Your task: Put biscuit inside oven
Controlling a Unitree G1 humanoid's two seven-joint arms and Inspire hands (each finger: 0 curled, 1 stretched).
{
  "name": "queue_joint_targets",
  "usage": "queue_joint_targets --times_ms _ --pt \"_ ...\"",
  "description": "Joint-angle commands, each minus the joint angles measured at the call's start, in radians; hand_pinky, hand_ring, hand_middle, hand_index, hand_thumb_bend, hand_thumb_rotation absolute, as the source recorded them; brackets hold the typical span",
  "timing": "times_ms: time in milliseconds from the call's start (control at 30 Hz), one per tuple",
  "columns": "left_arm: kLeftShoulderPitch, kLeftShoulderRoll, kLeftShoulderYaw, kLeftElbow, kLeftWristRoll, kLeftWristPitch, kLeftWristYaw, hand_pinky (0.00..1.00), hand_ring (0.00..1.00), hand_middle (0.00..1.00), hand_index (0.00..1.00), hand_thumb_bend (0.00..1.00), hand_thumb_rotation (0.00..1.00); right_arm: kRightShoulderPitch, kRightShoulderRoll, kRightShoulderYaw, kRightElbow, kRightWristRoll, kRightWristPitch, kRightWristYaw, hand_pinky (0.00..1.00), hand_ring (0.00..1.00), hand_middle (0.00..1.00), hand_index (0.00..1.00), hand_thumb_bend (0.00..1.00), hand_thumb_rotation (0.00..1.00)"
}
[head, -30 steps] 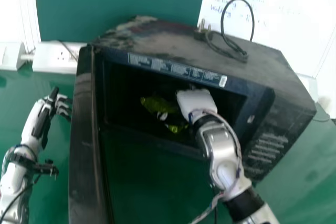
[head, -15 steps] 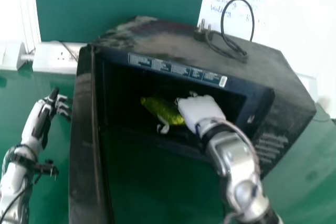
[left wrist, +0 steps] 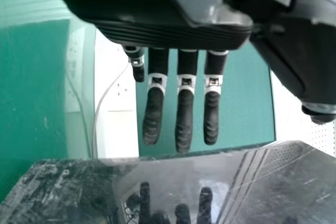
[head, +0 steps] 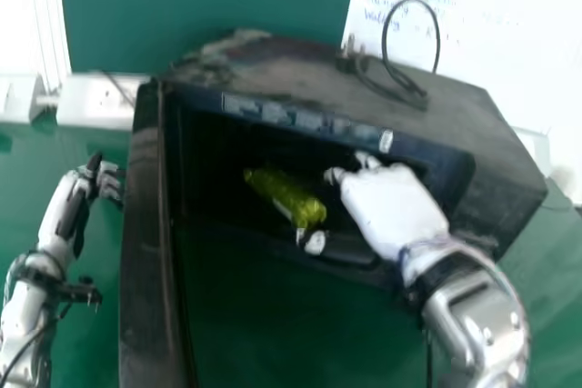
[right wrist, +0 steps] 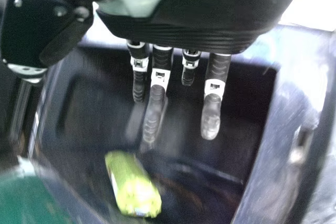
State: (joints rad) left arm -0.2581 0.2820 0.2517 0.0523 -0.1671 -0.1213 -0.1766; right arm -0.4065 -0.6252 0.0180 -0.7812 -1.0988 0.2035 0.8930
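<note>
The biscuit packet [head: 284,197] lies inside the oven [head: 273,65], my right hand [head: 396,211] uncurled and empty at its mouth; my left hand [head: 88,181], fingers loose, is left of it. Placing looks done; I should withdraw clear.

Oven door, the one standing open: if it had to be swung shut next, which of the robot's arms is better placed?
Probably the left: the left hand is beside the outer face of the door, where a push would close it. The right hand is at the oven opening.
</note>
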Motion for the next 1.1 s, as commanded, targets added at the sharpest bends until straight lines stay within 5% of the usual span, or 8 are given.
queue_joint_targets --times_ms 0,100,267,367,467,600,933,1067 --pt "0.004 0.001 0.007 0.018 -0.003 -0.018 -0.004 0.23 0.29 0.38 0.48 0.51 0.05 0.035 -0.007 -0.06 -0.06 0.02 0.006 0.021 0.24 0.37 0.49 0.83 0.87 0.71" --pt "0.003 0.004 0.01 0.023 -0.011 -0.02 -0.006 0.24 0.29 0.38 0.48 0.51 0.05 0.05 -0.034 -0.13 -0.125 0.03 0.015 0.086 0.23 0.35 0.5 0.82 0.86 0.74" --pt "0.004 0.003 0.01 0.022 -0.021 -0.029 -0.015 0.24 0.29 0.38 0.48 0.51 0.05 0.091 -0.061 -0.285 -0.189 0.133 0.029 0.121 0.44 0.63 0.71 0.84 0.88 0.8" --pt "0.006 0.003 0.012 0.025 -0.026 -0.037 -0.025 0.24 0.3 0.38 0.48 0.51 0.05 0.117 -0.076 -0.377 -0.215 0.194 0.049 0.134 0.49 0.67 0.74 0.85 0.9 0.81" --pt "0.007 0.004 0.014 0.02 -0.027 -0.037 -0.027 0.24 0.3 0.37 0.48 0.51 0.05 0.154 -0.047 -0.454 -0.229 0.246 0.062 0.08 0.44 0.6 0.71 0.83 0.88 0.75" --pt "0.007 0.003 0.016 0.025 -0.044 -0.055 -0.048 0.23 0.29 0.37 0.48 0.51 0.05 0.181 -0.009 -0.495 -0.217 0.285 0.071 -0.009 0.59 0.71 0.76 0.81 0.83 0.69" --pt "0.024 0.007 0.007 -0.005 -0.092 -0.084 -0.123 0.23 0.29 0.38 0.48 0.51 0.06 0.088 0.103 -0.533 -0.198 0.352 0.253 -0.237 0.44 0.58 0.65 0.74 0.78 0.45" --pt "0.028 0.02 -0.001 -0.004 -0.082 -0.117 -0.164 0.24 0.31 0.38 0.49 0.51 0.05 0.064 0.11 -0.577 -0.164 0.388 0.24 -0.376 0.28 0.4 0.55 0.7 0.73 0.42"
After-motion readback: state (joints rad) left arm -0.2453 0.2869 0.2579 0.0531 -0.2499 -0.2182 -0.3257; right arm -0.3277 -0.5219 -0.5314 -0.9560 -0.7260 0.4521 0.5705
